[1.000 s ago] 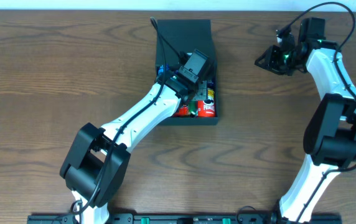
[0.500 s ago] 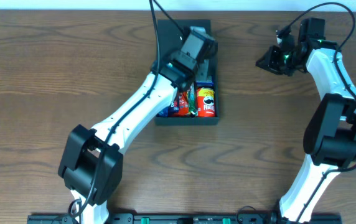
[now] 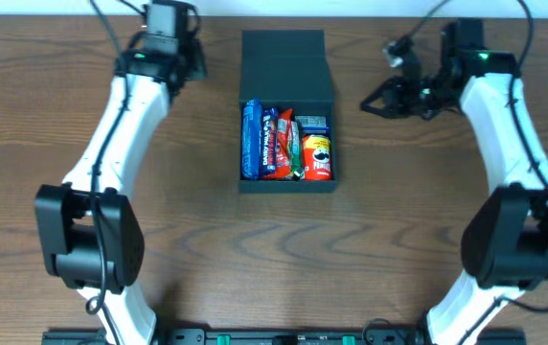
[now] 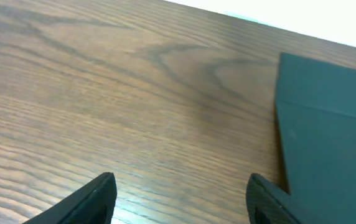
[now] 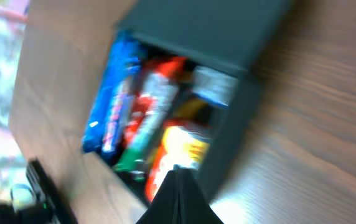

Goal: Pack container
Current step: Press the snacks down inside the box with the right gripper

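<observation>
The dark charcoal container (image 3: 288, 182) lies open at the table's middle, its flap lid (image 3: 286, 62) folded toward the far edge. Inside are a blue bar (image 3: 250, 139), red packets (image 3: 280, 144) and a red Pringles can (image 3: 319, 155). My left gripper (image 3: 180, 56) is open and empty over bare wood, left of the lid; the lid shows at the right of the left wrist view (image 4: 327, 130). My right gripper (image 3: 368, 103) is shut and empty, a little right of the container and pointing at it. The blurred right wrist view shows the shut fingertips (image 5: 179, 180) before the container (image 5: 240, 134) and its snacks.
The wooden table's far edge (image 4: 302, 25) runs just behind the lid. Bare wood lies on both sides of the container. Both arm bases stand at the near edge.
My left arm has lifted out of the container and swung to the far left. My right gripper has moved left toward the container. The snacks are now uncovered.
</observation>
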Robot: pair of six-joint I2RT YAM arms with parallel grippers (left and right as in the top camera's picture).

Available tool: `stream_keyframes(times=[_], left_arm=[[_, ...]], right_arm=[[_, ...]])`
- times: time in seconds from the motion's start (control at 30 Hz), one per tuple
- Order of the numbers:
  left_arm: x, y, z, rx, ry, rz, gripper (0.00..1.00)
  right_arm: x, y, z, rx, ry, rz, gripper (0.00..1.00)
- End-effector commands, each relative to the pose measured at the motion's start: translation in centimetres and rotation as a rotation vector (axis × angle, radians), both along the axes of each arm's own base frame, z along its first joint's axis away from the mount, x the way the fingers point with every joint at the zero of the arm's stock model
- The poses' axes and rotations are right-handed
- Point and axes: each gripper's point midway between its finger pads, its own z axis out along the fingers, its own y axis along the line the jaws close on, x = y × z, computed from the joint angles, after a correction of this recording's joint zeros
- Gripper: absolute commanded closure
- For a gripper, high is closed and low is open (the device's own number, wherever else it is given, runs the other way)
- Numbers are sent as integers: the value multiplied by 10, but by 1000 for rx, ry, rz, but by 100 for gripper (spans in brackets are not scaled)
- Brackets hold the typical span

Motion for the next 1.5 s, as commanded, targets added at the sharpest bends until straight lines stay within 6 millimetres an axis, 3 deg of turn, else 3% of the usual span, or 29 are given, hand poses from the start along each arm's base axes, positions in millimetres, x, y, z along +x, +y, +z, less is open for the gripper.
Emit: stream_keyframes(times=[0.0, 0.17, 0.47, 0.8, 1.07, 1.3, 1.47], left_arm=[[1, 3, 18, -89, -29, -26, 30], [1, 9, 18, -99, -28, -19, 29], [1, 9, 18, -98, -28, -19, 25], [2, 9, 18, -95, -29, -17, 24], [2, 9, 18, -95, -29, -17, 24], [2, 9, 18, -95, -29, -17, 21], [1, 9, 18, -96, -29, -18, 14]], right_arm=[[-13, 35, -6, -79, -44, 132, 98], [-29, 77, -27, -141, -23, 241, 98], [-52, 104, -66, -219, 75, 311, 98], [-67, 112, -82, -234, 135, 351, 98], [-81, 105, -101, -266, 178, 360, 99], [-76, 110, -98, -241, 156, 360, 99], [-60, 121, -65, -158, 82, 353, 98]])
